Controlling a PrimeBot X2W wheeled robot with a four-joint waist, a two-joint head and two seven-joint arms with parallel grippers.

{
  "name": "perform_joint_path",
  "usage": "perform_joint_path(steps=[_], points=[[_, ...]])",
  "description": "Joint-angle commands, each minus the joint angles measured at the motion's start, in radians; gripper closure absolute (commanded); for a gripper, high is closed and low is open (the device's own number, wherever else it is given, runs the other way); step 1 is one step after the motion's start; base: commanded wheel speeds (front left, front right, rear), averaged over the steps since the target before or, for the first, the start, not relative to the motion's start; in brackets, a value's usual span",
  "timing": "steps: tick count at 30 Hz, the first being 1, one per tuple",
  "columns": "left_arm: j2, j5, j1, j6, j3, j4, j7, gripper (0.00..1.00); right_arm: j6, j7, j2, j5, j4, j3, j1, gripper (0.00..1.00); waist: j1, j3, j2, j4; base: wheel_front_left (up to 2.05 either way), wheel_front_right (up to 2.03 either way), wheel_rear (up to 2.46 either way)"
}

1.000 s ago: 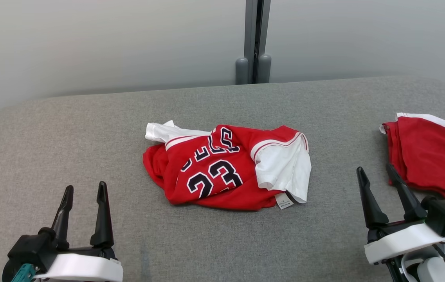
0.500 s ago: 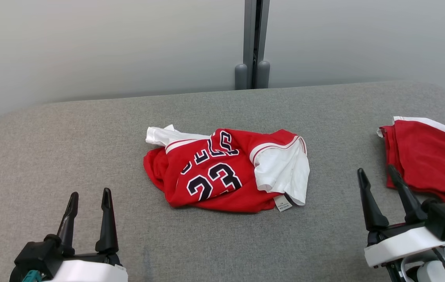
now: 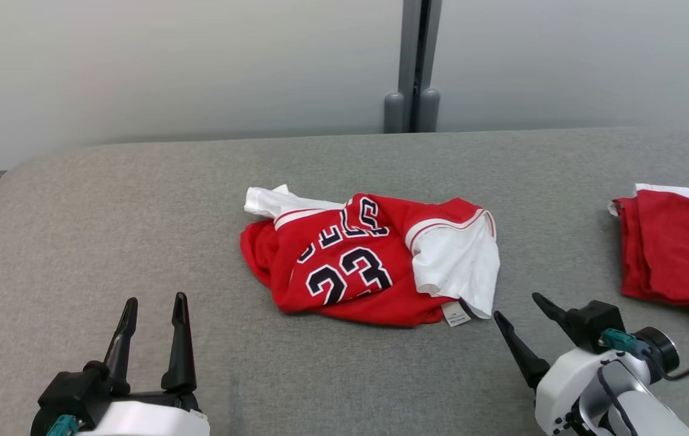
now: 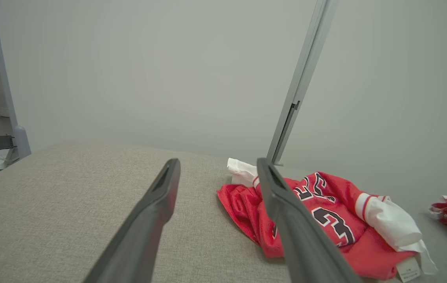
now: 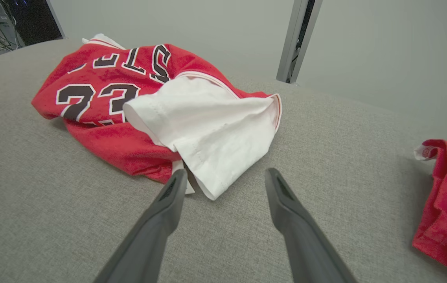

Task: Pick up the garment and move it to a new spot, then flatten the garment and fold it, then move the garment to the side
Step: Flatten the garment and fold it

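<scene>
A crumpled red-and-white number 23 jersey [image 3: 368, 266] lies at the centre of the head view on the grey fabric-covered table [image 3: 138, 200]. The left claw [image 3: 156, 298] stands at the lower left, fingers spread wide and holding nothing, well apart from the jersey. The right claw [image 3: 515, 304], at the lower right, is likewise spread and empty, its tips just beside the jersey's white lower right corner. A second red garment [image 3: 677, 248] lies at the right edge.

grey fabric surface [image 3: 138, 200], crumpled red and white jersey [image 3: 368, 266] at its middle, folded red garment [image 3: 677, 254] at right edge
</scene>
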Motion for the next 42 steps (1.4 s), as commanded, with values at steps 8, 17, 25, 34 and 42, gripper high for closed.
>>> perform_joint_path(steps=[8,17,25,34,42], points=[[0.002,0.001,-0.045,-0.015,0.0,0.021,-0.002,0.0,0.0,0.043,-0.001,0.005,0.18,0.078,-0.108,0.0,0.0,0.033,-0.0001,0.068,0.0,0.0,0.0],[-0.003,-0.001,-0.064,-0.027,-0.004,0.036,-0.002,0.0,0.0,0.0,0.03,0.016,0.339,0.119,-0.189,0.0,0.0,0.057,-0.0001,0.113,0.0,0.0,0.0],[-0.001,0.004,-0.052,-0.024,0.005,0.038,-0.002,0.0,0.0,-0.064,0.041,-0.005,0.445,0.102,-0.24,1.0,0.0,0.049,-0.0001,0.118,0.0,0.0,0.0],[0.001,-0.004,-0.035,-0.02,0.009,0.04,-0.002,0.0,0.0,-0.132,0.008,-0.028,0.427,-0.021,-0.226,1.0,0.0,0.03,-0.0001,0.065,0.0,0.0,0.0],[-0.002,-0.01,-0.033,-0.024,0.012,0.041,-0.002,0.0,0.0,-0.071,-0.035,-0.035,0.344,-0.096,-0.143,1.0,0.0,0.023,-0.0001,0.003,0.0,0.0,0.0]])
